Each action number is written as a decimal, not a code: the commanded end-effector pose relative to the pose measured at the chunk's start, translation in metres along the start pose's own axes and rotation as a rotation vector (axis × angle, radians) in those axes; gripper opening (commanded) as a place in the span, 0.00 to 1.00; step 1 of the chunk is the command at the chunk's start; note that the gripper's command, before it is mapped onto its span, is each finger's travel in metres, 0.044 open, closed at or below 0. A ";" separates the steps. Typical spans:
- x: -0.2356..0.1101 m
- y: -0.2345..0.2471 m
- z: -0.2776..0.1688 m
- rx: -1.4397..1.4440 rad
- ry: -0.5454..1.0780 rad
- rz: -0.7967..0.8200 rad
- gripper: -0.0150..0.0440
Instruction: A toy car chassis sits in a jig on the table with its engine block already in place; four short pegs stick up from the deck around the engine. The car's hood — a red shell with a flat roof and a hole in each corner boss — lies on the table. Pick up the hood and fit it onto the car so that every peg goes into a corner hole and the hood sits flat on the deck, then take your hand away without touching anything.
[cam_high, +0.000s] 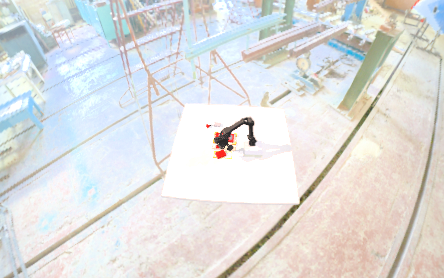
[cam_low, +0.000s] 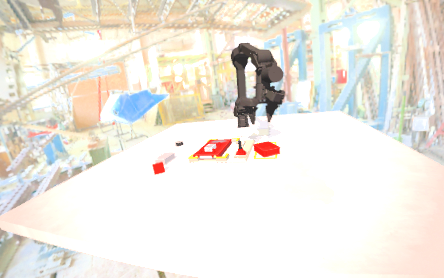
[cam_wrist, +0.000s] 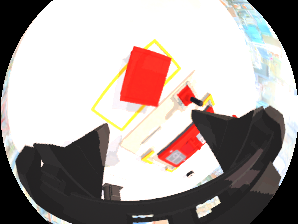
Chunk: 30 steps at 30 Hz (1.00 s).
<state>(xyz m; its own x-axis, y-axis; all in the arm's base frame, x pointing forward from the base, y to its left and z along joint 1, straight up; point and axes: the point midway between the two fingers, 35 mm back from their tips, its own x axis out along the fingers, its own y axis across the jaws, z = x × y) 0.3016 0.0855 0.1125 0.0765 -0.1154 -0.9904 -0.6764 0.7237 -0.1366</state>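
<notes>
The hood (cam_high: 221, 154) (cam_low: 267, 149) (cam_wrist: 146, 77), a red shell, lies roof up on the table, turned askew across a yellow outline (cam_wrist: 107, 119). The red chassis (cam_low: 221, 149) (cam_wrist: 187, 143) sits in its yellow-cornered jig, with a light engine block (cam_low: 210, 147) on its deck. The pegs are too small to make out. My gripper (cam_high: 225, 148) (cam_low: 261, 121) (cam_wrist: 150, 121) is wide open and empty, above the table. In the wrist view the hood is beyond the fingertips; the right finger covers part of the chassis.
A long beige strip (cam_wrist: 159, 116) lies between hood and chassis. A red piece with an upright black handle (cam_low: 240, 150) (cam_wrist: 185, 95) stands at its end. A red block (cam_low: 159, 168) with a pale bar (cam_low: 167, 158) and a small black part (cam_low: 179, 143) (cam_wrist: 190, 174) lie beyond the chassis.
</notes>
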 end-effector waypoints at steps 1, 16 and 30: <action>0.027 -0.016 0.034 0.380 -0.029 0.131 1.00; 0.029 -0.017 0.033 0.380 -0.029 0.131 1.00; 0.043 -0.016 0.035 0.380 -0.029 0.131 1.00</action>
<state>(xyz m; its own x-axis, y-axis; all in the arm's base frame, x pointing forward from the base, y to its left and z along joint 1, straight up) 0.3433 0.0925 0.0789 0.0443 0.0087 -0.9990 -0.3660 0.9306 -0.0081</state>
